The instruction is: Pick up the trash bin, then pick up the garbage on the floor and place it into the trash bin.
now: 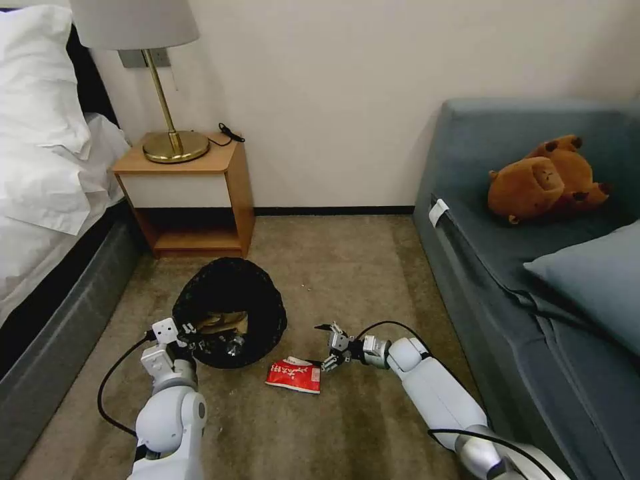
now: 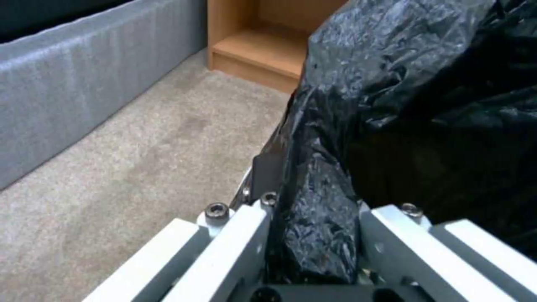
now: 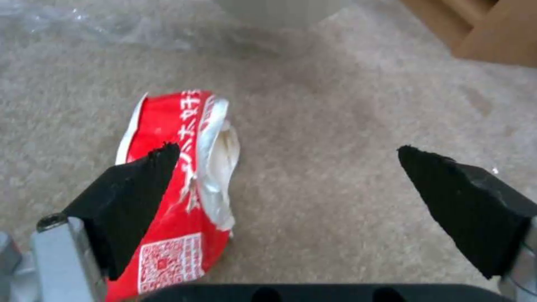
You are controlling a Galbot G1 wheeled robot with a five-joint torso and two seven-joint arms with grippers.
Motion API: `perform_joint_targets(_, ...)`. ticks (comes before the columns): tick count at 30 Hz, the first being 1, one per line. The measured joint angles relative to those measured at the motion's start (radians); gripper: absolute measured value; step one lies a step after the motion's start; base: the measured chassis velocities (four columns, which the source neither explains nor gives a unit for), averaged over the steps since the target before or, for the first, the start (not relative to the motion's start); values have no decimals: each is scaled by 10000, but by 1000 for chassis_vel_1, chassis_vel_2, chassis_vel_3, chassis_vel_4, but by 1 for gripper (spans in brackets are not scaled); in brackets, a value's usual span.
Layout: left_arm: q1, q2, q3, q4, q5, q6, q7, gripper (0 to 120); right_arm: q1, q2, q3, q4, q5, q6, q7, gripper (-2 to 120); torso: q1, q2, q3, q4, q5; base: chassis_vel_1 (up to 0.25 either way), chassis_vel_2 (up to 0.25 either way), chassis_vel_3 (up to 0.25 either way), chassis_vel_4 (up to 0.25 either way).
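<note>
left pincer [image 1: 189,331] clamps trash bin [image 1: 230,312] | right pincer [image 1: 331,349] agape beside garbage [image 1: 293,375]

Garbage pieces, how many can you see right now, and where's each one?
2. The red-and-white packet lies on the carpet by the open right gripper. A yellow-brown wrapper sits inside the trash bin, whose rim the left gripper clamps. More may be hidden inside.

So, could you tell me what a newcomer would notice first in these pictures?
Probably the red packet on the carpet, bright against the beige, with the right gripper beside it, jaws open. Next the bin with its black bag, the left gripper clamped on its rim. Then the brown plush toy on the grey sofa.
</note>
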Motion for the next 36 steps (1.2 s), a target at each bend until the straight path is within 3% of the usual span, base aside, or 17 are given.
perform_joint_targets(21,170,3,-133,-94,23,-105,20,2,290,462,-701,-960,-464,-818,880,100,0,0,0,-2,0,0,0,0,0)
perform_joint_targets(36,263,3,-135,-108,36,-169,15,2,433,997,-334,-1760,-936,-1359,1474,100,0,0,0,0,0,0,0,0,0)
